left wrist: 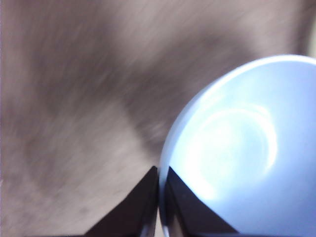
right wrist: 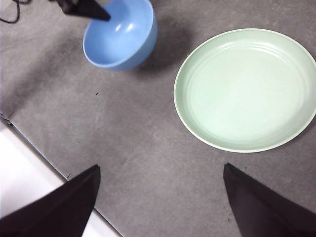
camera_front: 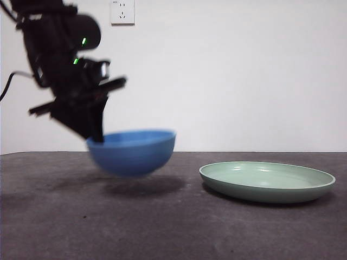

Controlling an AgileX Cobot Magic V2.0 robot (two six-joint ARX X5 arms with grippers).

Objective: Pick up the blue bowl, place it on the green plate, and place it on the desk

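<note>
My left gripper (camera_front: 96, 135) is shut on the rim of the blue bowl (camera_front: 133, 151) and holds it clear of the desk (camera_front: 162, 227), a shadow under it. The left wrist view shows the jaws pinching the bowl's rim (left wrist: 160, 180), one jaw inside, and the bowl's glossy inside (left wrist: 237, 148). The green plate (camera_front: 267, 180) lies flat and empty on the desk to the right of the bowl. The right wrist view shows the bowl (right wrist: 121, 34) and the plate (right wrist: 246, 89) apart. My right gripper (right wrist: 160, 207) is open and empty, high over the desk.
A white wall with a socket (camera_front: 122, 11) stands behind the desk. The desk's edge (right wrist: 44, 153) and a white floor strip show in the right wrist view. A black cable (right wrist: 10, 12) hangs from my left arm.
</note>
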